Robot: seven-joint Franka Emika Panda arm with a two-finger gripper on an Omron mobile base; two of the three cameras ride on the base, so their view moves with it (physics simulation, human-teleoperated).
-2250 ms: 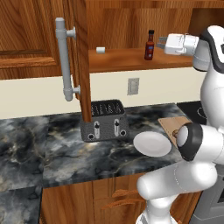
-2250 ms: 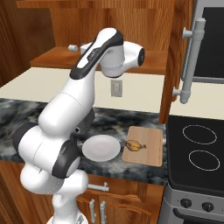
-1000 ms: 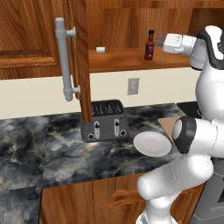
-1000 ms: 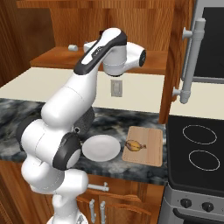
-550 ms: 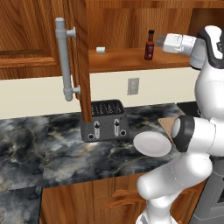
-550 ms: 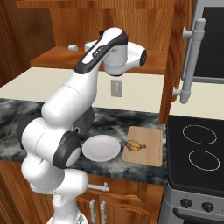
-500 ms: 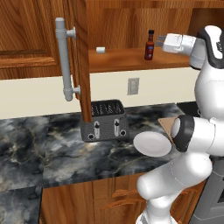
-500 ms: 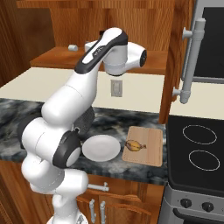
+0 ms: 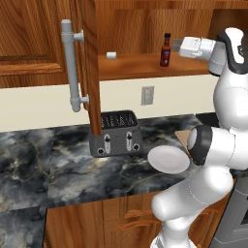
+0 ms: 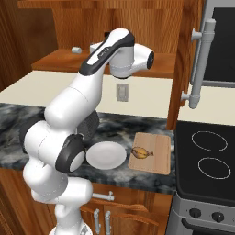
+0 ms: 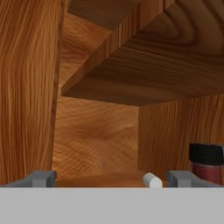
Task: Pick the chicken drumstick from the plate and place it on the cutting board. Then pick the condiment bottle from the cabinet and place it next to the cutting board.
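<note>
Condiment bottle (image 9: 166,50) stood near the cabinet shelf's (image 9: 140,68) front edge, off-centre beside the spread, empty hand (image 11: 112,178). Drumstick (image 10: 141,153) was already laid on the cutting board (image 10: 153,160). Recentring was needed before clenching.

cabinet (image 11: 100,131) interior, condiment bottle (image 11: 207,162) at right, small white cylinder (image 11: 152,180)
</note>
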